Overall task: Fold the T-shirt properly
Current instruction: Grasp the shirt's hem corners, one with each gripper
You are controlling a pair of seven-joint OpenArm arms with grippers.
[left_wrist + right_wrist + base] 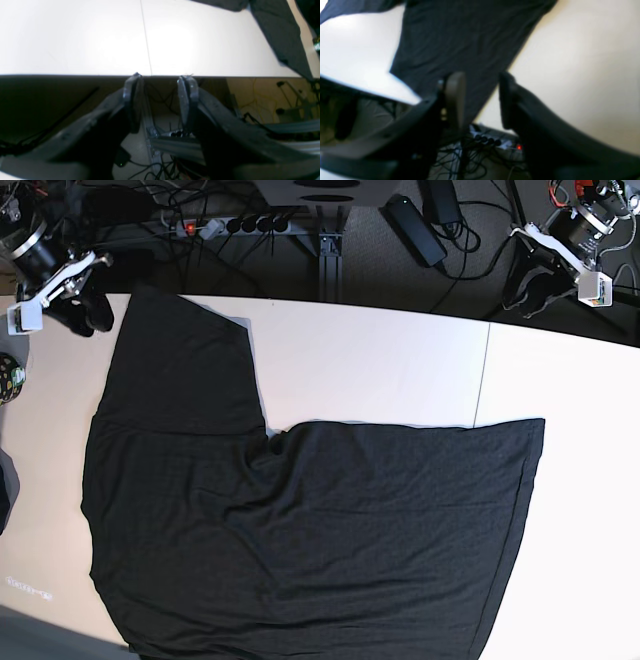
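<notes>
Lying flat, black soft-knit T-shirt (pixel 300 520), smooth white table (pixel 380 360)

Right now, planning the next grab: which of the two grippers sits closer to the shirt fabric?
The right gripper: the T-shirt lies directly beyond its open jaws. The left gripper hangs past the table edge, with cloth only far off to one side.

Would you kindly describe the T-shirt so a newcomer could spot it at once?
Look at the white table filling the base view. The T-shirt lies spread over most of it, one part stretching toward the far corner. It is plain black cloth, by far the largest thing there.
</notes>
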